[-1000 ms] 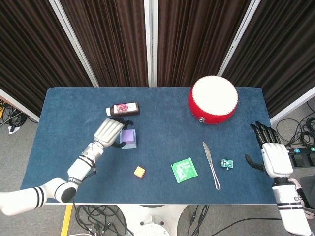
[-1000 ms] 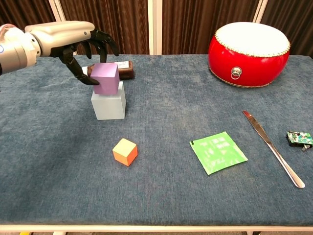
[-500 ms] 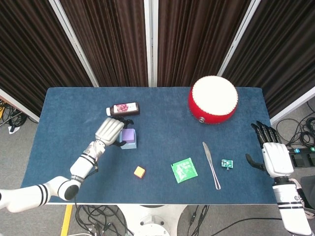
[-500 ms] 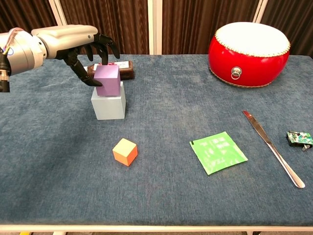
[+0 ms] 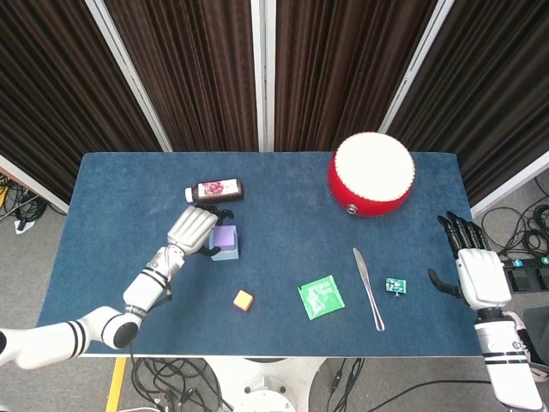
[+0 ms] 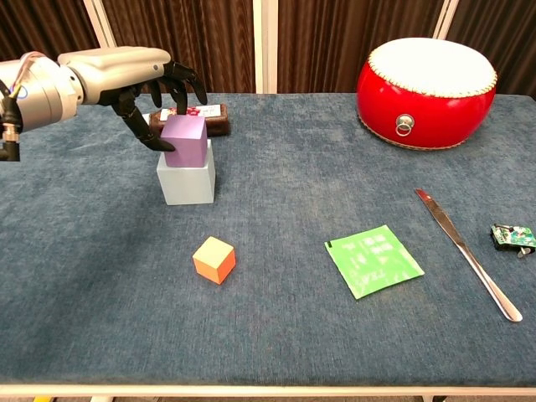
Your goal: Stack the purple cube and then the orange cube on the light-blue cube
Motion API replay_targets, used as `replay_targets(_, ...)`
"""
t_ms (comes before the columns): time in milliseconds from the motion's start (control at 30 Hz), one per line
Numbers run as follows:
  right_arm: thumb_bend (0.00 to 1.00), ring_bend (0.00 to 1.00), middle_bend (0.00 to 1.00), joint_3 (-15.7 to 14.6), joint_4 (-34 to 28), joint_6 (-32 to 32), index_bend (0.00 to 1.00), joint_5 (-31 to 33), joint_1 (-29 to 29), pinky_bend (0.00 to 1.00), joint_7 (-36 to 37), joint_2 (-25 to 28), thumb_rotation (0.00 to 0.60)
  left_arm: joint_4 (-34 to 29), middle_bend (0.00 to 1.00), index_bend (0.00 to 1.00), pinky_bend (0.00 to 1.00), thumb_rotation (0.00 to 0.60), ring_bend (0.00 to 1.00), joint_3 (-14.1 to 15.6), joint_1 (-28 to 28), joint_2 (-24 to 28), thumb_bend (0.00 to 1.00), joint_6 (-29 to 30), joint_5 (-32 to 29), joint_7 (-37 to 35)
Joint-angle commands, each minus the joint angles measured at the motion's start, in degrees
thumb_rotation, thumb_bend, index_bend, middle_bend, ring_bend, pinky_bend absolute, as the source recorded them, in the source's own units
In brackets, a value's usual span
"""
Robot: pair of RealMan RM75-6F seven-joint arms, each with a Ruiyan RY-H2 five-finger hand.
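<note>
The blue-covered bench (image 6: pixel 276 335) has most of its open cloth along the near edge and through the middle, between the cube stack on the left and the red drum (image 6: pixel 427 92) at the far right. The orange cube (image 6: pixel 213 259) sits alone toward the near edge, well apart from everything else. A green packet (image 6: pixel 373 260) lies to its right, then a table knife (image 6: pixel 465 251), and a small green circuit board (image 6: pixel 512 236) close to the bench's right edge. A dark bottle with a pink label (image 5: pixel 216 190) lies on its side just behind the stack.

Since a second ago the purple cube (image 6: pixel 184 140) has come down and now sits on the light-blue cube (image 6: pixel 186 178), its top tilted less than before, and the left arm has drawn in a little closer over it.

The left hand (image 6: pixel 138 71) arches over the purple cube, dark fingers (image 6: pixel 177 92) curled down around its top and thumb against its left side, still gripping it. The right hand (image 5: pixel 474 268) hangs off the bench's right edge, fingers straight and spread, holding nothing.
</note>
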Motion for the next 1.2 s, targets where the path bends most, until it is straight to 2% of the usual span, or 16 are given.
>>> replay_targets(33, 0.22, 0.0, 0.01, 0.1, 0.0, 0.0, 0.0, 0.1, 0.0, 0.0, 0.0, 0.0, 0.6, 0.5, 0.57, 0.35, 0.35, 0.6, 0.31, -0.1, -0.1, -0.2, 0.27, 0.0, -0.3, -0.1)
replay_targets(833, 0.22, 0.0, 0.01, 0.0, 0.0, 0.2, 0.0, 0.0, -0.1, 0.0, 0.2, 0.1, 0.6, 1.2, 0.53, 0.34, 0.35, 0.6, 0.31, 0.3, -0.4, -0.6, 0.26, 0.0, -1.8, -0.6)
replay_targets(1200, 0.22, 0.0, 0.01, 0.0, -0.1, 0.1, 0.0, 0.0, 0.0, 0.0, 0.1, 0.1, 0.6, -0.2, 0.42, 0.29, 0.33, 0.6, 0.31, 0.5, 0.0, 0.6, 0.17, -0.1, -0.5, -3.5)
